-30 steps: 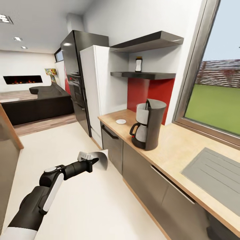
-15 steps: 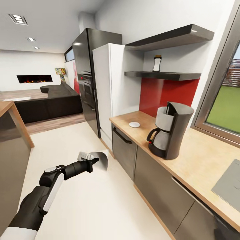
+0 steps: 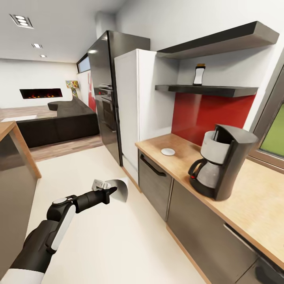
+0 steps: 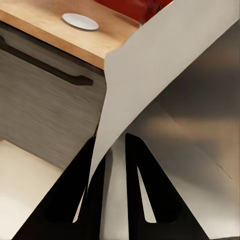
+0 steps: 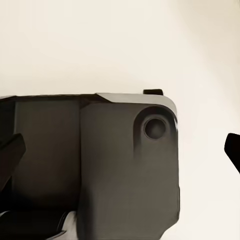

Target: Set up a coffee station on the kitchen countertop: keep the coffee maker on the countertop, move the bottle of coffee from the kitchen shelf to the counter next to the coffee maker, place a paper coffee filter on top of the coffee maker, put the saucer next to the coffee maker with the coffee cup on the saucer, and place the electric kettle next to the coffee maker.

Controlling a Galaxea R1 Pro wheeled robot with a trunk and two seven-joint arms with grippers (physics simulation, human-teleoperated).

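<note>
Over the floor, short of the worktop [image 3: 232, 197]: carrying the paper coffee filter [image 3: 120, 190].
My left gripper [image 3: 111, 189] is closed on its edge; the coffee maker [image 3: 223, 165] stands near the saucer [image 3: 168, 151]. Next I should come closer, then lift it over the machine's top.

home kitchen | fridge [image 3: 136, 106], countertop [image 3: 252, 205] (fireplace [image 3: 41, 93] beyond)
</note>
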